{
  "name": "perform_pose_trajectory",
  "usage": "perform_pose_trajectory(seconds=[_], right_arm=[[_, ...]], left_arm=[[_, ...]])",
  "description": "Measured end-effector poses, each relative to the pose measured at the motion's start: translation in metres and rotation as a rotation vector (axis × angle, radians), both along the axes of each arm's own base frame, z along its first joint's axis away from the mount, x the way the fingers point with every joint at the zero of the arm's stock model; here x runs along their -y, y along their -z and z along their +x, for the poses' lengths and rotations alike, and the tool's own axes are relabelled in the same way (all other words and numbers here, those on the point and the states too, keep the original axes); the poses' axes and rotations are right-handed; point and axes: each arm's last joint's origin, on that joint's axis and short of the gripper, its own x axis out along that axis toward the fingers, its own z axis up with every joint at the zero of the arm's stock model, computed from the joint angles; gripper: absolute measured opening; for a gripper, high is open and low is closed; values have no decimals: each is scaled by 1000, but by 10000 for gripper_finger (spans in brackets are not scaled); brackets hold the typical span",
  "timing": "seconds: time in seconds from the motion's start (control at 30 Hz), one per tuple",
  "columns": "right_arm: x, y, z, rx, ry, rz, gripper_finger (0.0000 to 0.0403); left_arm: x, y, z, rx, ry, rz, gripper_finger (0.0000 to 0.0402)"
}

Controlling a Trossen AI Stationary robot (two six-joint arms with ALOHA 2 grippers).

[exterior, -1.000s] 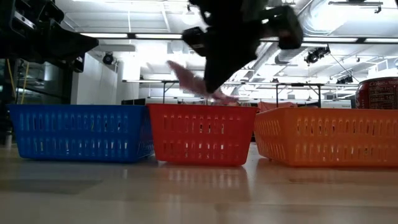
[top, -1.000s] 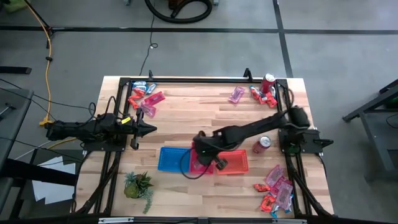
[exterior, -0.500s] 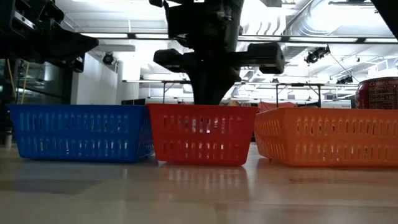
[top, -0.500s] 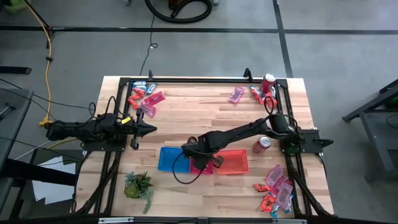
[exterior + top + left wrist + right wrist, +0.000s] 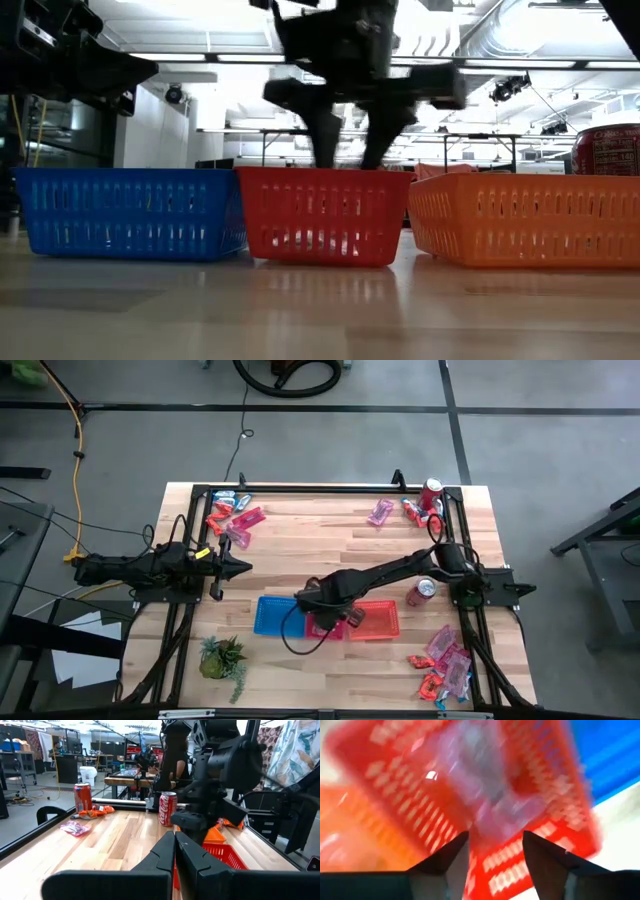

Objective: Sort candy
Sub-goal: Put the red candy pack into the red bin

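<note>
- The right gripper [image 5: 345, 160] hangs just above the red basket [image 5: 322, 215], its fingers [image 5: 545, 862] spread apart with nothing between them.
- Straight under those fingers a pale pink candy [image 5: 487, 790] lies inside the red basket, blurred, not touching the gripper.
- In the high view the right gripper [image 5: 322, 608] sits over the red basket [image 5: 330, 628], whose floor shows pink.
- Beside that gripper, toward the left arm, stands the blue basket [image 5: 272, 615]; on its other side stands the orange basket [image 5: 378, 620]. All three stand in a row, touching or nearly so.
- The left gripper [image 5: 240, 567] rests well apart from the baskets, at the table's left edge, its fingers [image 5: 165, 851] pressed together and holding nothing.
- Near the left gripper, toward the table's far left corner, lies a candy heap [image 5: 232, 518] of pink, red and blue packets.
- Well beyond the right gripper, a second heap [image 5: 442, 660] lies at the near right corner, and a few packets [image 5: 382, 512] at the far right.
- A can [image 5: 421, 592] stands upright just past the orange basket from the right gripper; another can [image 5: 431, 490] stands at the far right corner.
- A plant [image 5: 223, 658] sits near the blue basket, on the side away from the left gripper.
</note>
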Motion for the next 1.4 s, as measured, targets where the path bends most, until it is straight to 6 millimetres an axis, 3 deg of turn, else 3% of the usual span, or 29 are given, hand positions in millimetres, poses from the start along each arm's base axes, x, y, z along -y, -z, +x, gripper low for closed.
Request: perform_pose_trajectory(seconds=[0.2,0.43,0.57,0.67,0.93,1.2,1.4], right_arm=[[34,-37,-17,-25,373,88,195],[97,-104,-45,170,822,153,166],[129,-130,-62,256,1018,186,150],[139,-144,-76,283,1112,212,143],[119,-168,-106,302,1170,146,118],[80,-193,-138,375,1236,138,10],[64,-215,-179,505,1393,126,8]], left_arm=[[0,0,0,0,0,0,1],[0,0,0,0,0,0,1],[0,0,0,0,0,0,1],[0,0,0,0,0,0,1],[0,0,0,0,0,0,1],[0,-1,0,13,0,0,1],[0,-12,-1,121,8,-70,1]])
